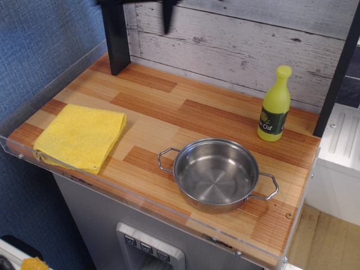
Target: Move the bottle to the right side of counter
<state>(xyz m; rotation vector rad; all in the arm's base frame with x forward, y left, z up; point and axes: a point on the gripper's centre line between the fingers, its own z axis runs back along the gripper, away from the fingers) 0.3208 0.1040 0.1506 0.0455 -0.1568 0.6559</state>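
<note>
The yellow-green bottle [274, 104] with a dark "Oil" label stands upright at the back right of the wooden counter [169, 112], near the wall. My gripper [140, 14] hangs high at the top edge of the view, over the back left of the counter and far left of the bottle. One dark finger [167, 19] shows against the white wall. The other blends into the black post [116, 45]. The jaws stand wide apart and hold nothing.
A steel two-handled pan [216, 174] sits at the front middle-right. A folded yellow cloth [80, 136] lies at the front left. A clear acrylic rim [50, 73] edges the counter. A second black post [337, 73] stands at the right.
</note>
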